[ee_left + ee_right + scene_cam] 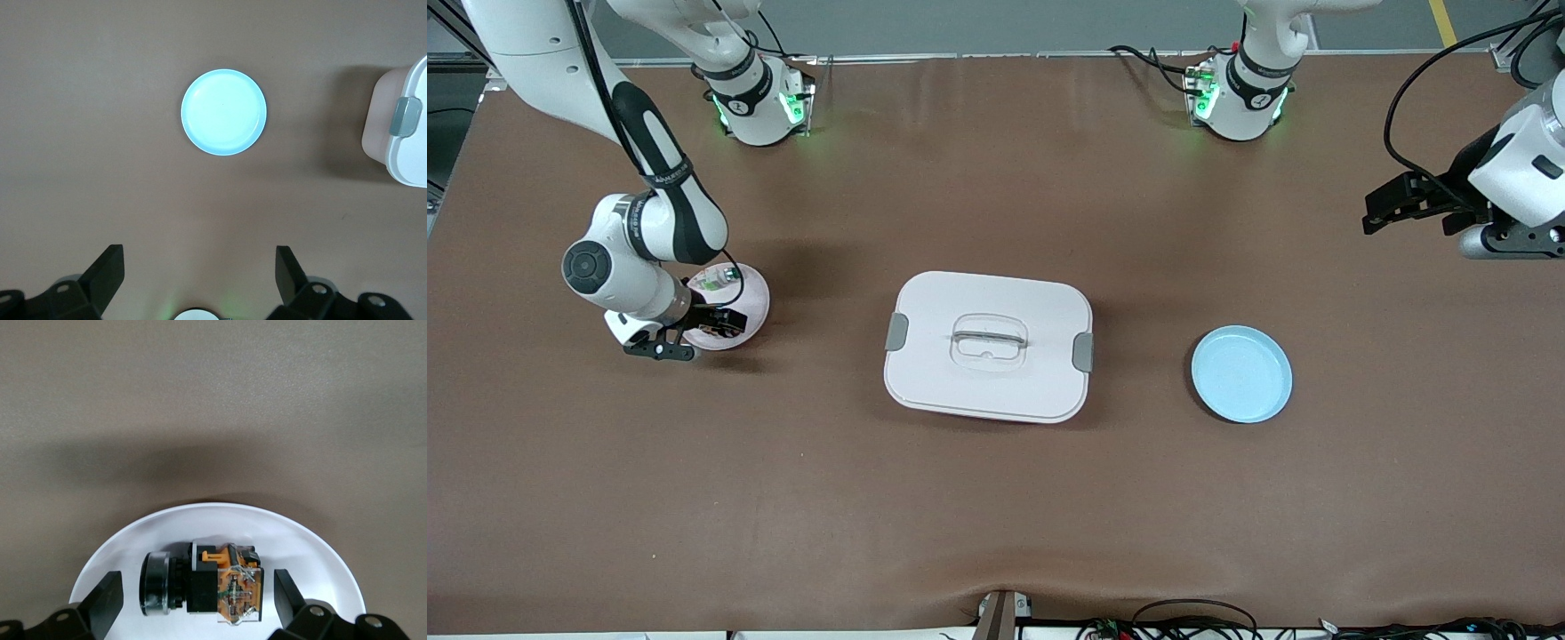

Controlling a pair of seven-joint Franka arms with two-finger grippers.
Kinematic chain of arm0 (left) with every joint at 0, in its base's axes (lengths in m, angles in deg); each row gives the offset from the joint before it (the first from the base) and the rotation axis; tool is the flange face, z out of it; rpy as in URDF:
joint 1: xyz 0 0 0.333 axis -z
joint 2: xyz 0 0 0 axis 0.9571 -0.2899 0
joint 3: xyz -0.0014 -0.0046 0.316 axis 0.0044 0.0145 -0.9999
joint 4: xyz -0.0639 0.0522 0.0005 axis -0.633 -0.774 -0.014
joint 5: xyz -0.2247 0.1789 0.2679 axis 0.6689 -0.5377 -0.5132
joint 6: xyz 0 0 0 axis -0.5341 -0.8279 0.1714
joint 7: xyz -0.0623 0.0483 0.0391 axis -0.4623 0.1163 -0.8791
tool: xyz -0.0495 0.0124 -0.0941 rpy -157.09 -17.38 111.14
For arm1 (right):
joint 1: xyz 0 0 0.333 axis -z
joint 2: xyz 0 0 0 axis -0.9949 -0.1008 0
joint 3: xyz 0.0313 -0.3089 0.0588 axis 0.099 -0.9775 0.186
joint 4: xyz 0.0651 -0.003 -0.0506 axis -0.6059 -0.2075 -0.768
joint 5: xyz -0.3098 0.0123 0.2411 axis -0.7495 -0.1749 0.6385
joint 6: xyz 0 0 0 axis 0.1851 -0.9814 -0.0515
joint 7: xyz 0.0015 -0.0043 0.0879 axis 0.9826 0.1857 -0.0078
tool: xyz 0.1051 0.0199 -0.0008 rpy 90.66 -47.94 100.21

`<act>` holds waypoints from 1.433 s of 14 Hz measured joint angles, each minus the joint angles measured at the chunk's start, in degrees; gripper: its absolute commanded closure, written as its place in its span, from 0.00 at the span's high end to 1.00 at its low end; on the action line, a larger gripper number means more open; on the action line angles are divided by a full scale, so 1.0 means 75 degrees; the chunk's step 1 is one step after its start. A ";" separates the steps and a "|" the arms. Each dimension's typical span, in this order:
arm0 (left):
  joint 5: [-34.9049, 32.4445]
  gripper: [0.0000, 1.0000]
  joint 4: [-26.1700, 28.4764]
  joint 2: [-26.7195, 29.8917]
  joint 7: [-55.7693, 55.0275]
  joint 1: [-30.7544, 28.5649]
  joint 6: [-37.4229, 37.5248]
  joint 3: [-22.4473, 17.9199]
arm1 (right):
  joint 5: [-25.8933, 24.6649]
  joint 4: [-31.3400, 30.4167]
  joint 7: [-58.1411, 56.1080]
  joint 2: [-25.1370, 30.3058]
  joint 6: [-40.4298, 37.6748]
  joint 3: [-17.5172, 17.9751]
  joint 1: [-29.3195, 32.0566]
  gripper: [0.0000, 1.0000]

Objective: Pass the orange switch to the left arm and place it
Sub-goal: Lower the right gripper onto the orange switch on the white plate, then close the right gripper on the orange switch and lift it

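Your right gripper [694,336] hangs low over the pink plate [751,298] at the right arm's end of the surface, fingers [100,603] released and straddling the orange switch [203,583], which lies on its side on that plate and is not yet gripped. A small green-and-clear part [713,283] lies on the same plate, so descend squarely or you may nudge it or clip the plate's rim. The switch has a round knob and could roll or squirt out if the fingers close off-centre. Your left gripper [1392,206] waits high over the left arm's end, fingers [107,273] released, with the light blue plate [1240,373] below it. The white box [987,347] sits between the two plates, so a low, straight carry would strike its lid or handle; lift well clear before the handover.
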 measured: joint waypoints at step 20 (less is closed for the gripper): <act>0.0000 1.00 -0.0002 -0.0004 0.0000 -0.0050 0.0001 -0.0006 | 0.0001 0.0039 -0.0003 -0.0202 -0.0204 -0.0002 -0.0003 0.22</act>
